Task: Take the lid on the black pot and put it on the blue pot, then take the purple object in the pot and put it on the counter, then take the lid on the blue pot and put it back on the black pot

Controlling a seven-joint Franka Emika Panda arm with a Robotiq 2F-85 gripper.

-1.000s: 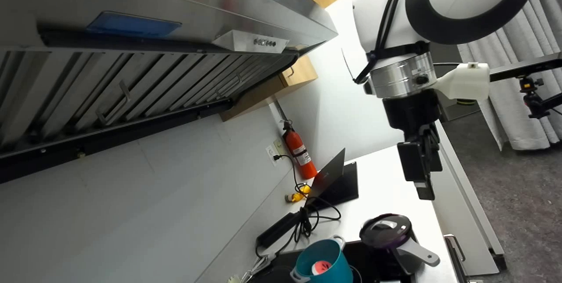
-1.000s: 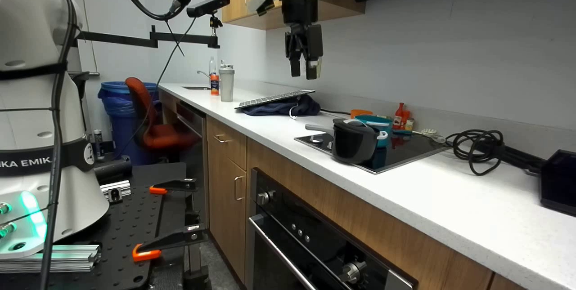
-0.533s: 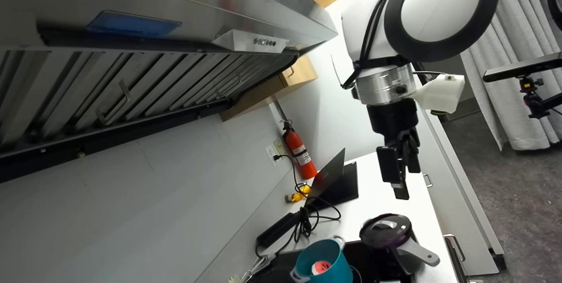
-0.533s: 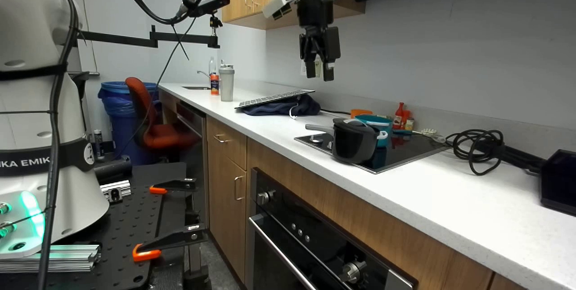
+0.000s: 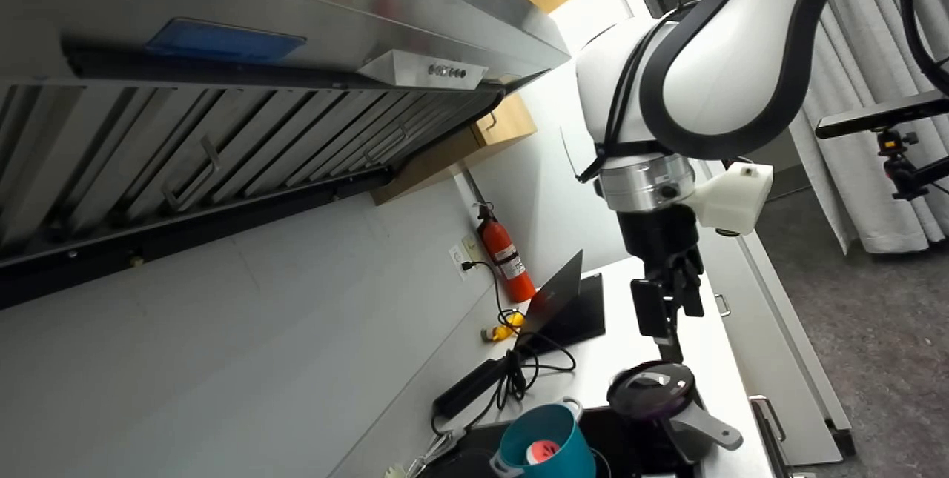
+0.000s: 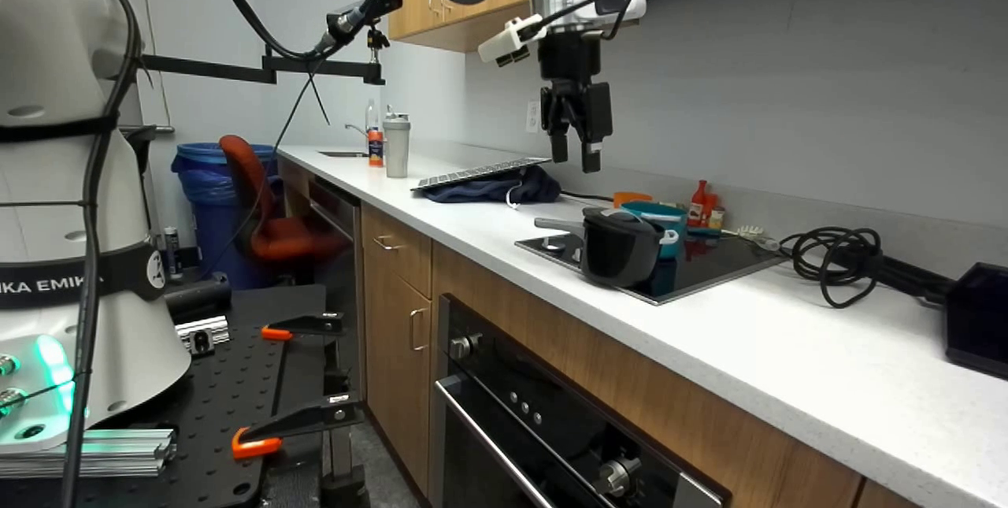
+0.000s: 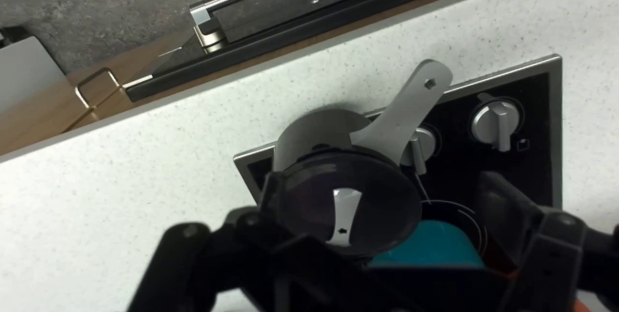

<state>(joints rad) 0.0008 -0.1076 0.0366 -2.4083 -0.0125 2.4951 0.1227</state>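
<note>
In an exterior view, gripper (image 5: 681,335) hung above the black pot (image 5: 689,445), jaws apart. Lid (image 5: 643,395) sat on that pot. Blue pot (image 5: 575,454) stood beside it, open, a round pink-and-white item (image 5: 543,451) inside. Laptop (image 5: 557,293) lay open on counter (image 5: 593,373), fire extinguisher (image 5: 507,252) near it.

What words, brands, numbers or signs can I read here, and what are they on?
"KA EMIK": black band on the robot's base; its start is cut off, its end hidden.
"FR": robot arm; anything further is out of frame.
Too small or blurred to read: fire extinguisher label, orange bottle label, round emblem on the band, square sign by a stove knob, small mark on the lid.
</note>
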